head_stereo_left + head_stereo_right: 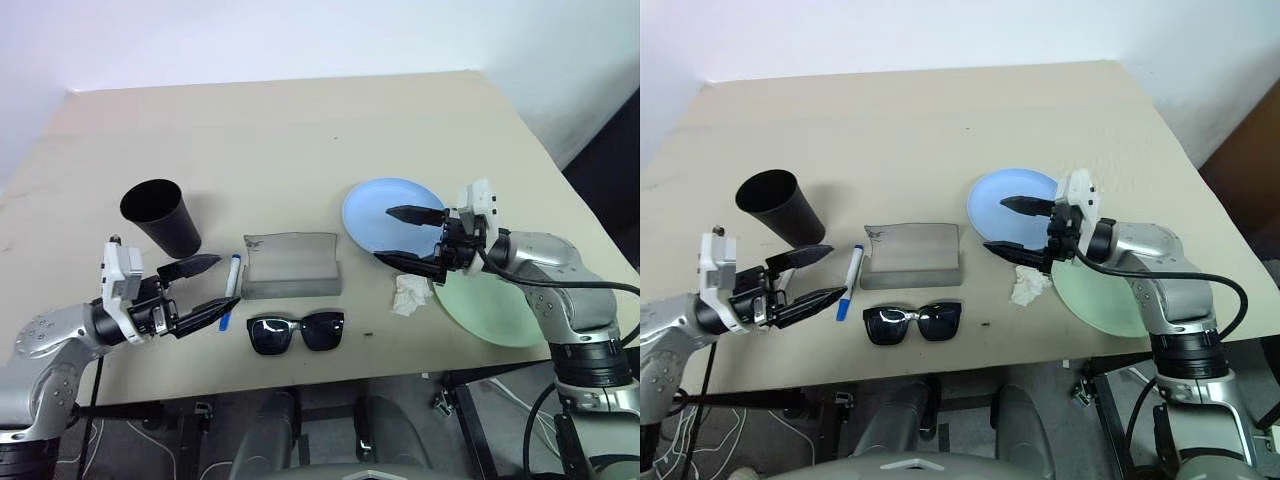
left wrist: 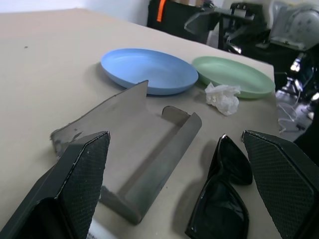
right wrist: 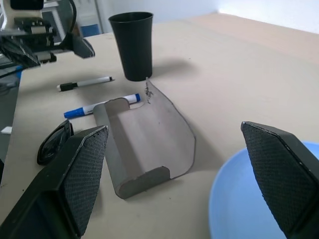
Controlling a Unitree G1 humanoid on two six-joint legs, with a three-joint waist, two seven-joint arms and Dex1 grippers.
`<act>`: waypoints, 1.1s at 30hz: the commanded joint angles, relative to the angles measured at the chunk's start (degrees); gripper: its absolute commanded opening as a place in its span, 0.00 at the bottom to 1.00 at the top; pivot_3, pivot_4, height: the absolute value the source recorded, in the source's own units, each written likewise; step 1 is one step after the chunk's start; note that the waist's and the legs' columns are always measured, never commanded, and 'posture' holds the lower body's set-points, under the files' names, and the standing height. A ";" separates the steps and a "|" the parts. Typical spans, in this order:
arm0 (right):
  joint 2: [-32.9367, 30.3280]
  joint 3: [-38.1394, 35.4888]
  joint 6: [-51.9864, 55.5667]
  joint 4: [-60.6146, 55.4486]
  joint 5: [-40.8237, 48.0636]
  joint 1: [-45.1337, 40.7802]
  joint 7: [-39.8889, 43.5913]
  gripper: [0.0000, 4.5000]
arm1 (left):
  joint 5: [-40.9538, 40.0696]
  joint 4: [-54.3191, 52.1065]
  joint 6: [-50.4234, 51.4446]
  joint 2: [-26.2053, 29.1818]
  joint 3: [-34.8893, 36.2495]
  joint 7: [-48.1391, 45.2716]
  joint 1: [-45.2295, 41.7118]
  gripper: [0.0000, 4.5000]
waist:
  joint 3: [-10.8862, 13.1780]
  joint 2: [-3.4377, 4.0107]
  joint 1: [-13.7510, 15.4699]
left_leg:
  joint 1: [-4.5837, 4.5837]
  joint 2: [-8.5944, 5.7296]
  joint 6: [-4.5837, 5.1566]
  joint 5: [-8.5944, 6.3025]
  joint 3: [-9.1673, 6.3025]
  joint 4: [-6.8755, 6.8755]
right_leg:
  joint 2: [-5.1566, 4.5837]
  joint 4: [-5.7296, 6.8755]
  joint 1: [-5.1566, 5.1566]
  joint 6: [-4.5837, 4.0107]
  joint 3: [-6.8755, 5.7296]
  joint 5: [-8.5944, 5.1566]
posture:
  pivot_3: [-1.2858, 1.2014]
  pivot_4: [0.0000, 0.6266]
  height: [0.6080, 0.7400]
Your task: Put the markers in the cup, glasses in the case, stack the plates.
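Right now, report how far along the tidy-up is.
Nothing looks done. The cup stands without markers; the blue-capped marker and the smaller marker lie on the table. The sunglasses lie in front of the open case. The blue plate and green plate sit side by side, unstacked. Left pincer and right pincer are open, holding nothing. All three jobs remain.

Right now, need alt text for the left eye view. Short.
A beige table seen from above, with two open robot grippers: the left gripper near a blue-capped marker and black cup, the right gripper over a light blue plate. Between them lie an open grey case and sunglasses; a crumpled tissue and a green plate lie by the right gripper.
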 commanded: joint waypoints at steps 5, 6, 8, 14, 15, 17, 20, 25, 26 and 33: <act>-2.33 -1.51 1.21 -4.69 1.31 0.86 -0.97 1.00 | 3.63 4.33 -5.07 -2.40 -2.87 -1.61 -5.85 0.99 | -0.01 -0.02 0.06 | -0.01 0.00 0.09 0.05 0.00 0.05 | 0.01 0.01 0.02 0.01 -0.01 0.00 | 0.52 0.24 0.96; -2.44 -1.41 1.46 -5.05 1.45 0.96 -1.09 1.00 | 3.33 4.30 -4.73 -2.82 -3.17 -1.56 -6.43 0.99 | -0.01 -0.01 0.06 | -0.02 0.00 0.11 0.05 0.00 0.08 | 0.01 0.01 0.03 0.01 -0.03 0.01 | 0.52 0.24 0.96; -2.78 -1.78 2.54 -5.71 2.25 1.20 -1.40 1.00 | 3.24 3.86 -4.29 -3.61 -4.00 -1.46 -7.01 0.99 | -0.01 -0.01 0.03 | -0.05 0.00 0.19 0.03 0.02 0.14 | 0.01 0.01 0.03 0.03 -0.02 0.02 | 0.52 0.24 0.96; -5.26 -4.22 7.88 -6.13 3.92 1.78 -3.71 1.00 | 4.32 4.22 -4.24 -4.77 -7.50 -2.90 -7.77 0.99 | 0.00 -0.01 0.02 | -0.02 0.00 0.27 -0.06 0.00 0.50 | 0.01 0.06 0.22 0.07 -0.03 0.04 | 0.52 0.24 0.96; -5.77 -5.15 8.91 -5.84 4.23 1.77 -4.45 1.00 | 4.92 4.21 -4.63 -5.04 -8.22 -2.88 -8.18 0.99 | -0.01 -0.01 0.08 | -0.02 0.00 0.22 -0.10 0.00 0.51 | 0.00 0.06 0.23 0.08 -0.02 0.05 | 0.52 0.24 0.96; -7.24 -7.48 10.02 -4.22 4.75 1.90 -5.04 1.00 | 5.73 4.55 -5.14 -6.11 -9.27 -2.35 -9.41 0.99 | -0.01 -0.01 0.36 | -0.03 0.00 0.21 -0.12 0.00 0.55 | -0.01 0.06 0.25 0.08 -0.03 0.05 | 0.52 0.24 0.96; -8.82 -11.22 10.93 -0.46 5.00 1.16 -6.40 1.00 | 7.85 6.23 -6.77 -6.89 -10.83 -2.74 -10.89 0.99 | -0.01 -0.02 0.97 | -0.04 0.00 0.23 -0.12 0.01 0.58 | -0.01 0.05 0.26 0.08 -0.04 0.05 | 0.52 0.24 0.96; -13.49 -12.47 6.86 6.76 0.25 1.93 -5.63 1.00 | 9.76 8.30 -8.70 -8.16 -12.40 -2.89 -12.83 0.99 | -0.01 -0.01 1.30 | -0.04 0.00 0.35 -0.08 0.07 0.58 | -0.01 0.03 0.26 0.08 -0.04 0.05 | 0.52 0.24 0.96; -14.53 -12.03 6.26 9.23 -1.30 2.47 -5.72 1.00 | 10.49 9.51 -9.74 -8.20 -12.63 -3.37 -12.98 0.99 | -0.01 -0.01 1.30 | -0.03 0.00 0.36 -0.08 0.08 0.57 | -0.01 0.03 0.26 0.08 -0.04 0.05 | 0.52 0.24 0.96; -20.07 -13.07 4.28 23.44 -5.67 4.76 -3.26 1.00 | 13.56 13.12 -14.12 -10.40 -14.98 -3.74 -13.96 0.99 | -0.01 0.01 1.30 | 0.01 0.00 0.42 -0.09 0.17 0.68 | -0.01 0.03 0.35 0.09 -0.03 0.06 | 0.52 0.24 0.96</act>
